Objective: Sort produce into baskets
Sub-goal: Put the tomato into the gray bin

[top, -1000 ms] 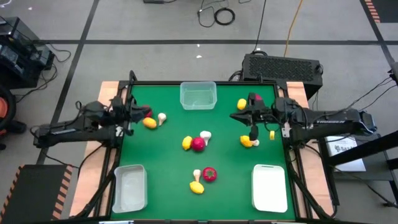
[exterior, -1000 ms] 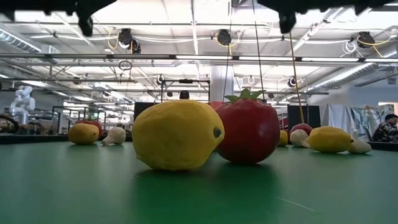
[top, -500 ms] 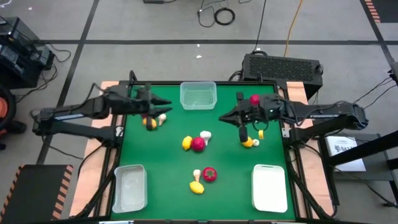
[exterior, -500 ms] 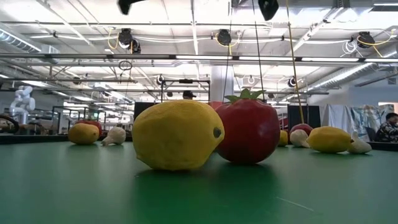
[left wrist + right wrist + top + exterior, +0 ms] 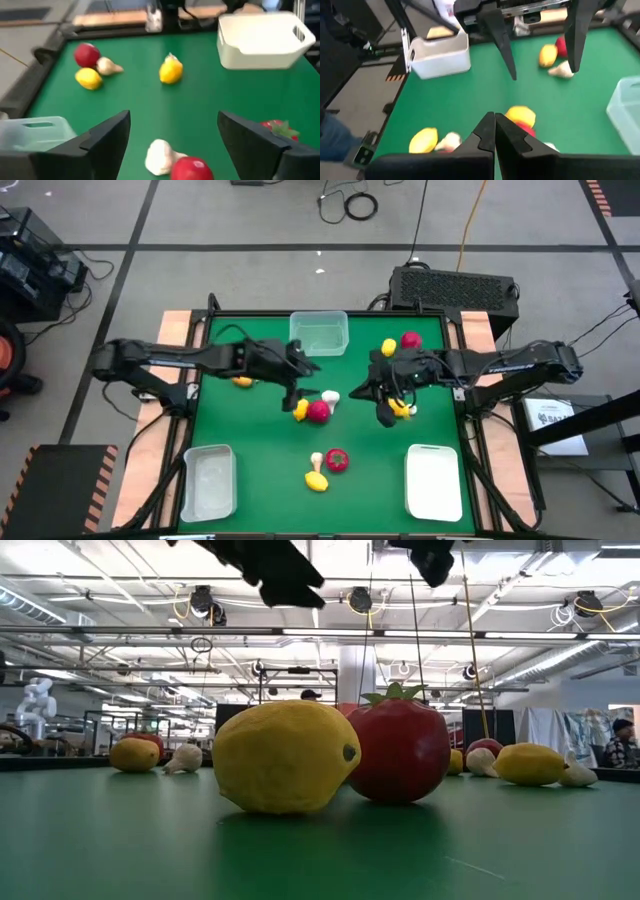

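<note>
High view: the left pincer [image 5: 296, 376] reaches over the middle of the green tabletop [image 5: 250, 430], fingers spread apart and empty, just above the central cluster of a yellow lemon [image 5: 300, 411], a red tomato [image 5: 318, 412] and a white garlic bulb. The right pincer [image 5: 384, 416] hangs near another lemon [image 5: 400, 409] on the right side, its fingers pressed together and holding nothing.

The step in hand looks like a pick from the central cluster. The 3 pieces touch one another, so the left pincer would do well to come straight down on 1 piece, its fingers straddling it on the sides free of its neighbours, then close only once low enough that a round piece cannot squirt out. In the left wrist view the garlic bulb and tomato sit between the open fingers, so the garlic bulb seems the likeliest target. With both arms close over the middle, they should keep clear of each other.

All 3 baskets appear empty: 1 at the far edge [image 5: 319, 334], 1 at the near left corner [image 5: 209, 480], 1 at the near right corner [image 5: 434, 480]. The rest of the produce lies loose on the felt-like green surface, framed in pale wood. Around it are a grey floor, cables and a black box; the low view shows a large hall with ceiling lights.
</note>
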Action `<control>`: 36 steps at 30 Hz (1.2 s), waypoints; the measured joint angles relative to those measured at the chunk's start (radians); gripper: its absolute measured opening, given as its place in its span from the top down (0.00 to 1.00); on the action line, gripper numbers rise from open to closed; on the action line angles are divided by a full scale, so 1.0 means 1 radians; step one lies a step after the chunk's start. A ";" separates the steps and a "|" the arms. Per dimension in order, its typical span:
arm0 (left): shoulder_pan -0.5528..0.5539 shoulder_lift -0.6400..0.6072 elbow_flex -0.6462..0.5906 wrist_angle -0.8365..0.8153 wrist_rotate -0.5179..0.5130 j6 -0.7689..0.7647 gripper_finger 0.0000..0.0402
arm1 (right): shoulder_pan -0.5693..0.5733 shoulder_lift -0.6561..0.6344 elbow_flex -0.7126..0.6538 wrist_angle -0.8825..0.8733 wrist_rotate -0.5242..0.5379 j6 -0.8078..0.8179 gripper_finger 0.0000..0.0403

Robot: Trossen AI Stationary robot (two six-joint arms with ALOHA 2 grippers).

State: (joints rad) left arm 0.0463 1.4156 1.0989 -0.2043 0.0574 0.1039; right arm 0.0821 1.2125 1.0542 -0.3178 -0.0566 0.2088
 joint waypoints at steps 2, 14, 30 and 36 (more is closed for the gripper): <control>-0.009 0.029 0.009 0.004 0.001 -0.044 0.21 | 0.015 0.000 0.000 -0.029 0.001 0.018 1.00; -0.070 0.176 0.011 -0.116 0.001 -0.046 0.20 | 0.064 0.011 0.000 -0.095 0.013 0.038 1.00; -0.130 0.324 0.008 -0.067 -0.163 -0.065 0.20 | 0.084 0.151 -0.001 -0.114 0.003 -0.033 0.88; -0.134 0.350 0.008 -0.068 -0.164 -0.065 0.20 | 0.084 0.158 -0.001 -0.112 0.005 -0.029 0.77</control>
State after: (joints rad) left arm -0.0875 1.7655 1.1069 -0.2724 -0.1062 0.0387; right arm 0.1658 1.3708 1.0531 -0.4293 -0.0521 0.1801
